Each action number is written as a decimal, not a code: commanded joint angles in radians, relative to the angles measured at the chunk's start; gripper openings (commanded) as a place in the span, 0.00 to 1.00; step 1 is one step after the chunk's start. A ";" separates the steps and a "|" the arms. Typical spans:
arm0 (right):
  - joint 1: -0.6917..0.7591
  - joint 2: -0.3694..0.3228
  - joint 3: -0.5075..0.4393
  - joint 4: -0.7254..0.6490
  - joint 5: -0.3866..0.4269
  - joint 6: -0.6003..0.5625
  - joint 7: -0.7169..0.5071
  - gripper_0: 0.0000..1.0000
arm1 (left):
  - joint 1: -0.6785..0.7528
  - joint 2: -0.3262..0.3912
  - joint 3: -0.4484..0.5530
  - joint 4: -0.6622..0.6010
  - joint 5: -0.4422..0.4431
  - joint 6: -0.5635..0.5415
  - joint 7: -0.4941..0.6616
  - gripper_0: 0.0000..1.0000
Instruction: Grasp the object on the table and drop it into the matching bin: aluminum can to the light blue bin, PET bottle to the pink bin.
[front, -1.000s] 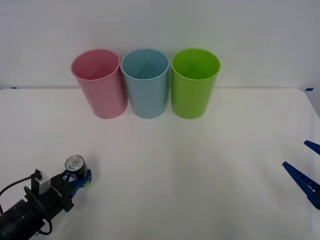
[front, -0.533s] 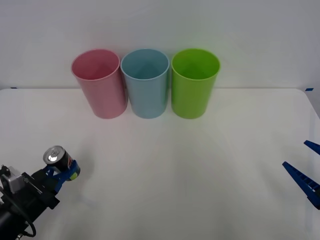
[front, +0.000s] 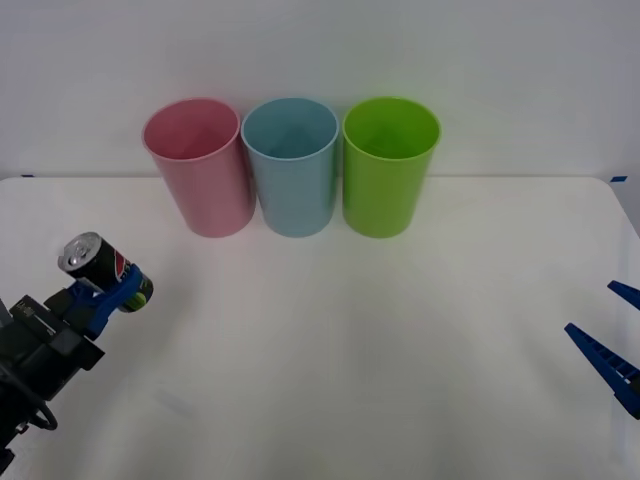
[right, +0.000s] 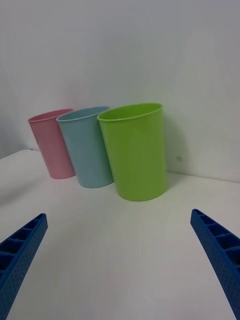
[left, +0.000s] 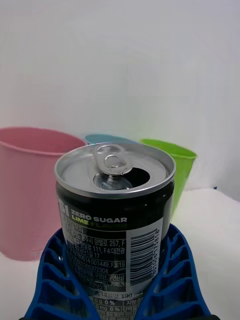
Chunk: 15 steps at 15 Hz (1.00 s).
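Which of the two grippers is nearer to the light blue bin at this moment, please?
Left. The left gripper, holding the can, is nearer the light blue bin; the right gripper waits farther away at the table's right edge.

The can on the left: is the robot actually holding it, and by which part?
Yes. The left gripper holds the can by its lower body, blue fingers on both sides, top clear. The right gripper is open and holds nothing.

- Setting looked like a robot test lab, not a home or shop.
- Bench was a wide, plain white table (front: 400, 330) against a bare white wall (front: 400, 60); no furnishings or decor.
- Three identical plastic tubs stood in a neat row at the back: pink bin (front: 198, 165), light blue bin (front: 292, 165), lime green tub (front: 389, 165).
- Small blue tape marks (front: 620, 179) sat at the table's far corners.
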 joint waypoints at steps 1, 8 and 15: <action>0.000 0.000 0.000 0.000 0.000 0.000 0.000 1.00 | -0.036 0.000 -0.014 -0.053 -0.029 0.071 0.071 0.00; 0.000 0.000 0.000 0.000 0.000 0.000 0.000 1.00 | -0.191 0.000 -0.101 -0.072 -0.104 0.232 0.123 0.00; 0.000 0.000 0.000 0.000 0.000 0.000 0.000 1.00 | -0.374 -0.001 -0.212 -0.029 -0.227 0.395 0.195 0.00</action>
